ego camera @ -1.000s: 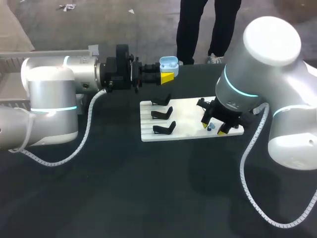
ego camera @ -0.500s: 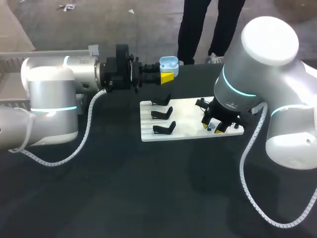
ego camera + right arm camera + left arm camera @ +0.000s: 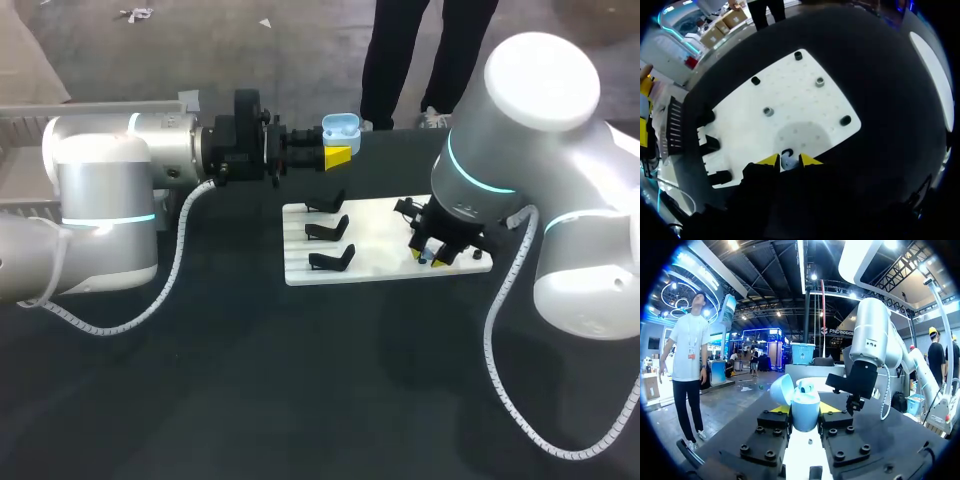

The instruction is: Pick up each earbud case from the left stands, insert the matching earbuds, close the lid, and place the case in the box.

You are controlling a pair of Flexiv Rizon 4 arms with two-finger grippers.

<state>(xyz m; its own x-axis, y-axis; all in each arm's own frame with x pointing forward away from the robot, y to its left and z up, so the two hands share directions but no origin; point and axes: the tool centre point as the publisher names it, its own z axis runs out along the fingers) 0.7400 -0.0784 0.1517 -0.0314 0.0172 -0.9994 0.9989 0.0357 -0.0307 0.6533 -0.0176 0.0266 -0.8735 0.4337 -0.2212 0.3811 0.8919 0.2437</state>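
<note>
Earbud case (image 3: 341,127), lid open, in left fingers (image 3: 338,157); right fingers (image 3: 768,160) pinch earbud (image 3: 788,162).

The left arm (image 3: 100,190) and the right arm (image 3: 540,110) are both made of thick, rounded, silver-white tube sections with domed caps. Each has a thin glowing teal ring (image 3: 478,180) at a joint. A pale, spiral-wrapped cable (image 3: 175,262) hangs in a loose loop beside each arm and runs to its black wrist. The left gripper (image 3: 338,150) and the right gripper (image 3: 430,258) are black with yellow wedge tips. In the left wrist view the finger blocks (image 3: 765,440) carry round black screw heads.
</note>
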